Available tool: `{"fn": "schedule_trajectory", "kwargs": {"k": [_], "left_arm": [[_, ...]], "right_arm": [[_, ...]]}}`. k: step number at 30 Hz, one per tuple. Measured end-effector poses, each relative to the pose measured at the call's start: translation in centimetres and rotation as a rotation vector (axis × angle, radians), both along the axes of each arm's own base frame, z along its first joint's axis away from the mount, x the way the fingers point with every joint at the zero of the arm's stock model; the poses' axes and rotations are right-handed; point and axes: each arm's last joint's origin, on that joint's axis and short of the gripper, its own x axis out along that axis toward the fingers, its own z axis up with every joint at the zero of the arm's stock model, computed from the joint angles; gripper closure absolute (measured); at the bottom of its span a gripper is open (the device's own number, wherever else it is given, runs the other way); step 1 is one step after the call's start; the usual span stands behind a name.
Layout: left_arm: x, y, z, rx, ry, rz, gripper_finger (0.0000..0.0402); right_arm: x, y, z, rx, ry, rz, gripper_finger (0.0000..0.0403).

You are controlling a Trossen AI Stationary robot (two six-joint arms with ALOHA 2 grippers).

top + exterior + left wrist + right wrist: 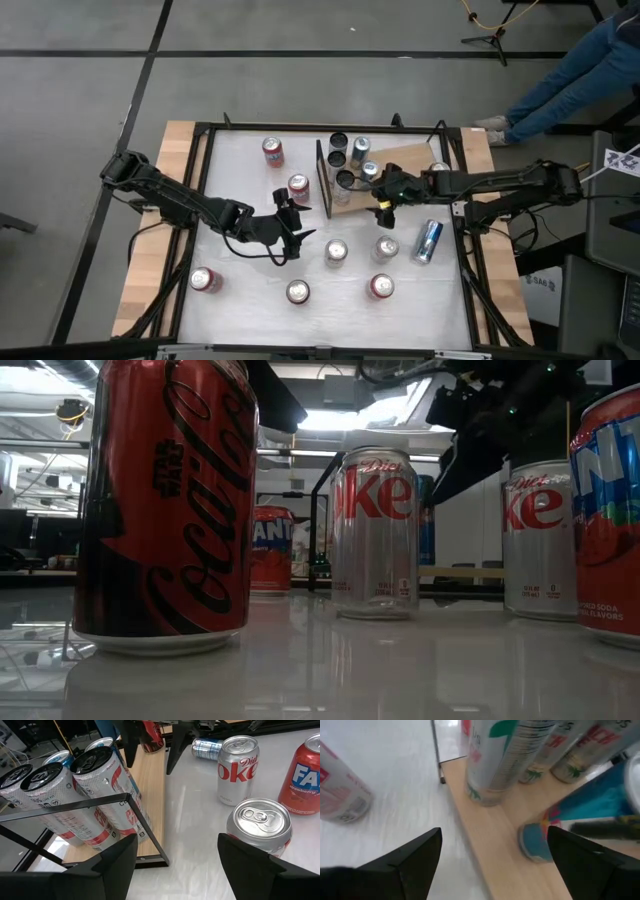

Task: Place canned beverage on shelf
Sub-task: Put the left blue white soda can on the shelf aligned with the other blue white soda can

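Observation:
The shelf (400,160) is a light wooden board with a black frame (322,178) at its left end, at the table's back right. Several slim cans (346,158) stand on it near the frame, shown close in the left wrist view as cans (85,795). Loose cans stand on the white table: a Diet Coke can (336,252), another (386,248) and red ones (298,186). My left gripper (290,232) hovers open left of the first Diet Coke can (260,822), holding nothing. My right gripper (383,207) is open and empty over the shelf's front edge (495,840).
A blue can (428,240) lies on its side right of the Diet Cokes. More red cans (204,280) stand along the front and one (273,151) at the back. In the low view a Coca-Cola can (165,510) looms close. A person's legs (570,65) show beyond the back right corner.

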Motion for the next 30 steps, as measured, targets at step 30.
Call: {"fn": "schedule_trajectory", "kwargs": {"k": [30], "left_arm": [[0.0, 0.0, 0.0, 0.000, 0.000, 0.000, 0.0136]], "right_arm": [[-0.5, -3.2, -0.1, 0.053, 0.007, -0.026, 0.0052]]}}
